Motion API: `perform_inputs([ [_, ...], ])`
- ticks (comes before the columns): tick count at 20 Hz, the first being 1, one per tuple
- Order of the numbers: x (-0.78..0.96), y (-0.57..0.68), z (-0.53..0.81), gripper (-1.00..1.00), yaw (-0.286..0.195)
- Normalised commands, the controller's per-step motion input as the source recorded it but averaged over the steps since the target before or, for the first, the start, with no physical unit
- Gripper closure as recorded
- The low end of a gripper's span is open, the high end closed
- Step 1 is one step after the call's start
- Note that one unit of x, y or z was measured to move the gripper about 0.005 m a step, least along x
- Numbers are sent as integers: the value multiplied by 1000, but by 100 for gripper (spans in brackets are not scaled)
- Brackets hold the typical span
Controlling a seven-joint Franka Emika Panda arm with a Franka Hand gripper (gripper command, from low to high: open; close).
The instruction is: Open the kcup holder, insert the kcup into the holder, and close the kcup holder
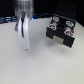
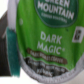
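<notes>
The kcup (image 2: 47,30) fills the wrist view: a green lid printed "Green Mountain Dark Magic", very close to the camera. My gripper (image 1: 25,45) hangs over the table at the exterior view's left, blurred, with its pale fingers close together and low. It appears shut on the kcup, which the fingers hide in the exterior view. A teal finger pad (image 2: 11,44) lies against the lid's rim. The kcup holder (image 1: 60,31), black and boxy with a pale front handle, stands at the exterior view's right, apart from my gripper. Round pod slots show on top of it.
The white round table (image 1: 45,62) carries the holder. Dark clutter lies along the back edge (image 1: 10,19) behind my gripper.
</notes>
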Motion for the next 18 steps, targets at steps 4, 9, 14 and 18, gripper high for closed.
perform_inputs([
  [4, 54, 502, 705, 100, 10],
  [9, 60, 634, 651, 100, 17],
  [14, 75, 630, 505, 100, 20],
  [18, 110, 663, 431, 100, 14],
])
